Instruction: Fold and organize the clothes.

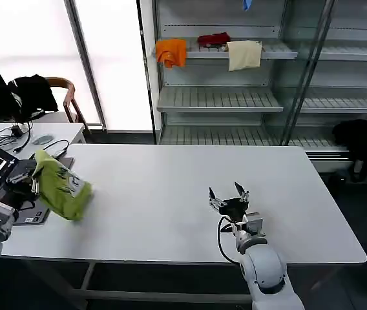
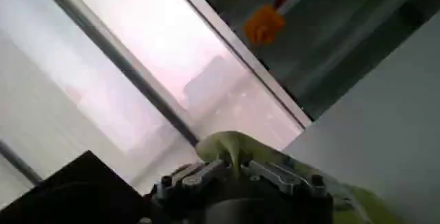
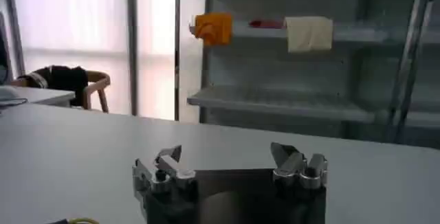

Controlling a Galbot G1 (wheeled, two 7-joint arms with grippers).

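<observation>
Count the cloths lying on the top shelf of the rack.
3: the orange cloth at the left, the red cloth in the middle, the cream cloth at the right. More may lie hidden behind.

T-shirt (image 1: 61,187) hides the left gripper's fingertips (head view)

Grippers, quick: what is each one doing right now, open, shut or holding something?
Left gripper: shut on the lime T-shirt, bunched at the table's left edge.
Right gripper: open, empty, well above the table.
</observation>
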